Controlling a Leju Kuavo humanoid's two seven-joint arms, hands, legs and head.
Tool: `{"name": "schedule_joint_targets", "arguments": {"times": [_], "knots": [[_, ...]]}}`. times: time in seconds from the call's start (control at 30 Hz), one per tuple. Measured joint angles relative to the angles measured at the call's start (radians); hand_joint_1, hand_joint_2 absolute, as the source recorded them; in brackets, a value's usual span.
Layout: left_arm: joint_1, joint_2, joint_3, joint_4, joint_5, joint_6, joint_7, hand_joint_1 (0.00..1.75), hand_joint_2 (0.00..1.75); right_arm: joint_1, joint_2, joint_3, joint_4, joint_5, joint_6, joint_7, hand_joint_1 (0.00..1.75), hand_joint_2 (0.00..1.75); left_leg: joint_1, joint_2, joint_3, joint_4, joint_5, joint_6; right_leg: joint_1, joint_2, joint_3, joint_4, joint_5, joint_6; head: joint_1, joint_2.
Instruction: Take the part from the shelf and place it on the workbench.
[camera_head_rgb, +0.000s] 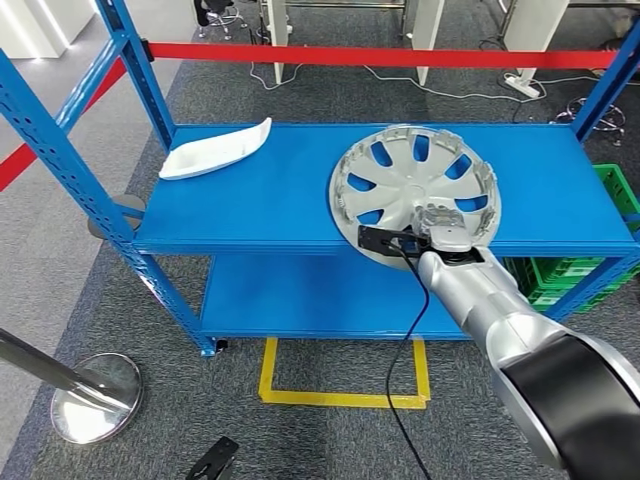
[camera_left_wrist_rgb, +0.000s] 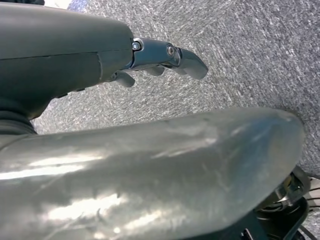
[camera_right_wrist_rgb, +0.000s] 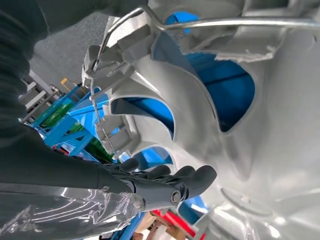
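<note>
On the top board of the blue shelf (camera_head_rgb: 249, 200), toward its right half, a silver wheel cover (camera_head_rgb: 415, 190) lies flat with its hollow side up, its near rim hanging slightly over the shelf's front edge. The right hand (camera_head_rgb: 441, 228) is at that near rim, reaching in from the right and from the near side, so the part lies directly ahead of it and spreads away to the far left. In the right wrist view the dark fingers (camera_right_wrist_rgb: 181, 180) lie close together, stretched along the inner face of the cover next to a spoke opening; whether they have actually closed on the rim or merely rest against it I cannot tell, since the thumb side is hidden. Being round, the cover has no long axis to line up with, so what counts is the rim edge nearest the hand and the slight overhang, which should let fingers get under it.

A white curved trim piece (camera_head_rgb: 215, 152) lies at the far left of the same board, well apart from the cover. The left hand (camera_left_wrist_rgb: 166, 57) hangs over grey carpet with fingers loosely extended and nothing in them. The right arm is plainly the nearer one for the lift.
</note>
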Motion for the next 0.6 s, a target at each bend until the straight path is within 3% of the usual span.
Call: {"name": "schedule_joint_targets", "arguments": {"times": [0.03,0.13,0.6], "knots": [[0.0,0.0,0.0,0.0,0.0,0.0,0.0,0.0,0.0,0.002,-0.001,0.0,0.0,0.0,0.0,0.0,1.51,1.75,0.0,0.0,0.0,0.0,0.0,0.0,0.0,0.0,0.0,0.0,0.0,0.0,0.0,0.0],[-0.001,-0.001,0.0,0.0,-0.001,0.0,0.0,0.0,0.0,0.011,-0.002,0.0,0.002,0.0,-0.004,0.0,1.7,1.75,0.0,0.0,0.0,0.0,0.0,0.0,0.0,0.0,0.0,0.0,0.001,0.0,0.0,0.0],[-0.001,-0.001,0.0,0.0,-0.001,0.002,0.0,0.0,0.0,0.028,-0.011,-0.002,0.007,0.006,-0.028,-0.014,1.75,1.75,0.0,0.0,-0.001,0.0,0.003,0.001,0.0,-0.001,0.0,0.0,0.002,0.001,0.0,0.0]]}}
